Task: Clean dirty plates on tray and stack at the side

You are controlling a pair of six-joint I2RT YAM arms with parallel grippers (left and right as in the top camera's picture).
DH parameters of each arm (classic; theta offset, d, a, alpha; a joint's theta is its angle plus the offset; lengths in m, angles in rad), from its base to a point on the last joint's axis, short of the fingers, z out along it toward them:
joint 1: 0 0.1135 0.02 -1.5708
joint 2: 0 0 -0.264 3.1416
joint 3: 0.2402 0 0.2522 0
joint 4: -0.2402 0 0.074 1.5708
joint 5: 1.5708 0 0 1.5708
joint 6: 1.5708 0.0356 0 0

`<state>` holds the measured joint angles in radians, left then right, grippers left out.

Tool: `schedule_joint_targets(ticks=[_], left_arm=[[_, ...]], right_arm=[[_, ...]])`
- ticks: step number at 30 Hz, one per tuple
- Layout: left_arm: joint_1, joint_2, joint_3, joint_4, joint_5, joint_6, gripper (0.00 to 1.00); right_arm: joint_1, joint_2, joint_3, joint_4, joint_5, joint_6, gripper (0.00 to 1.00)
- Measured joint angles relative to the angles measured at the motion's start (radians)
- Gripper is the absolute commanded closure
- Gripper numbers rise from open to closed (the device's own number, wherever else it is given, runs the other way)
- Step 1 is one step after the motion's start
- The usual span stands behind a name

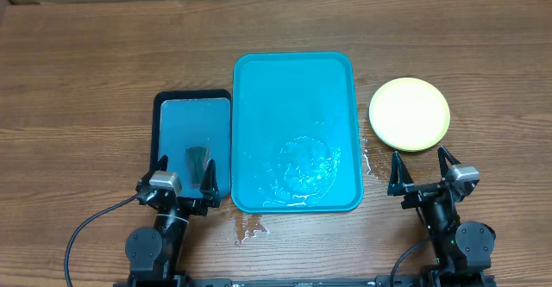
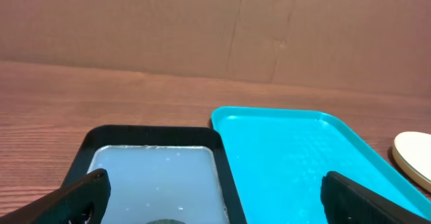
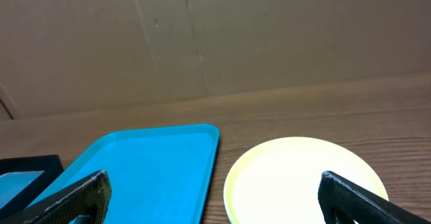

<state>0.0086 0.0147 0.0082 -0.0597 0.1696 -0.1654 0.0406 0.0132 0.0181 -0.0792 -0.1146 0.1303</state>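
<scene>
The teal tray (image 1: 293,80) lies in the middle of the table with water pooled on its near half and no plate on it. A yellow-green rimmed plate (image 1: 410,113) rests on the table to its right; whether others lie under it I cannot tell. In the right wrist view the plate (image 3: 296,177) sits beyond my fingers, beside the tray (image 3: 155,163). My right gripper (image 1: 423,168) stands open and empty just in front of the plate. My left gripper (image 1: 184,171) is open and empty over the near end of the black-rimmed tray (image 1: 194,115). The left wrist view shows the teal tray (image 2: 296,157).
The smaller black-rimmed tray (image 2: 155,177) holds pale water and a dark sponge-like piece (image 1: 197,158) near my left fingers. Water drops lie on the wood in front of the teal tray (image 1: 250,227) and by its right edge (image 1: 369,162). A cardboard wall (image 2: 215,29) stands behind.
</scene>
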Motion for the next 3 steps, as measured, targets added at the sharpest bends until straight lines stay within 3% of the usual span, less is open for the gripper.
schedule_joint_targets(ticks=[3], left_arm=[[0.0, 0.0, 0.0, 0.0, 0.0, 0.0, 0.0]], right_arm=[[0.0, 0.0, 0.0, 0.0, 0.0, 0.0, 0.0]])
